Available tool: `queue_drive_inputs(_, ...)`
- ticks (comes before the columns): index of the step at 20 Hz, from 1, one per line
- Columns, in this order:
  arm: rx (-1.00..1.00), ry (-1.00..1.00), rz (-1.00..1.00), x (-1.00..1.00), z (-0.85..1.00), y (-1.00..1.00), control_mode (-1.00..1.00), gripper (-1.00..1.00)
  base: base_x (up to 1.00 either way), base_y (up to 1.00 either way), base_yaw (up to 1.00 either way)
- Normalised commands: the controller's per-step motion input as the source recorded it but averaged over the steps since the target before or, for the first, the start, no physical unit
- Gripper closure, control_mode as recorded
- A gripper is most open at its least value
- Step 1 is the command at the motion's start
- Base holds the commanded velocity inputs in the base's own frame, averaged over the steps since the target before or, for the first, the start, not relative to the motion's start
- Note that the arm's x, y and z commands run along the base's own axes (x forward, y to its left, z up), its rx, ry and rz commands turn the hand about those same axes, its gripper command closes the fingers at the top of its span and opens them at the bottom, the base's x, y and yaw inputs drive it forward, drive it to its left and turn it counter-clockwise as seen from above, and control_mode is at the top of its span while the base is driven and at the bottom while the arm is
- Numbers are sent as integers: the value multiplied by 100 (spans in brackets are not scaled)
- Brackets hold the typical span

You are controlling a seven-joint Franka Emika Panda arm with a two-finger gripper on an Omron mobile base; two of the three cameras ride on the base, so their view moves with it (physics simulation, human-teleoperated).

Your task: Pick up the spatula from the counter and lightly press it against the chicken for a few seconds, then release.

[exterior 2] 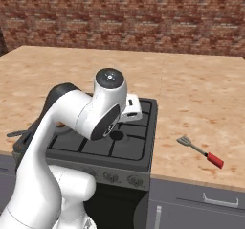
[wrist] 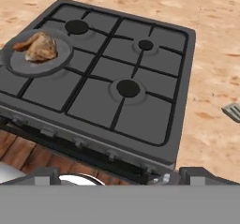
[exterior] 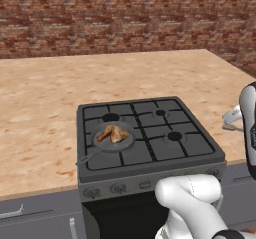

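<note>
A: Brick wall (exterior: 125, 23) at the back, a pale speckled bench (exterior: 45, 93) running wide below it, and a dark four-burner stove (exterior: 150, 133) set at its front edge. What's hard to make out?

B: In the right base view the arm's white bulk covers most of the stove's left half, and the hand sits tucked behind the big round joint, so the fingers can't be read from that side.

A: So the claw?

B: The hand view settles it. The claw (wrist: 123, 177) has its two dark tips far apart at the bottom, jaws wide, nothing between them. It hangs over the stove's front edge, touching nothing.

A: The chicken?

B: The chicken (exterior: 113, 133) lies in a grey pan (exterior: 102, 145) on the front-left burner, plain in the left base view. The pan's handle runs toward the stove's front-left corner.

A: And the spatula?

B: The spatula (exterior 2: 200, 151) lies flat on the bench right of the stove, well apart from the claw, grey blade toward the stove, red grip toward the bench's front edge. The hand view cuts it off at the right border — only a corner of blade shows.

A: Room around it?

B: Open bench on every side, with a strip between the blade and the stove's right edge. The front edge is near the grip.
</note>
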Motion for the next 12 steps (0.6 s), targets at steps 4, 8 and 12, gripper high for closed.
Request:
queue_drive_inputs(4, 0, -10, 8, -4, 0, -13, -100, -100, 0, 0, 0)
queue_drive_inputs(8, 0, -3, 7, -3, 0, -24, -100, -100, 0, 0, 0)
queue_drive_inputs(12, 0, 0, 5, -4, 0, -34, -100, -100, 0, 0, 0)
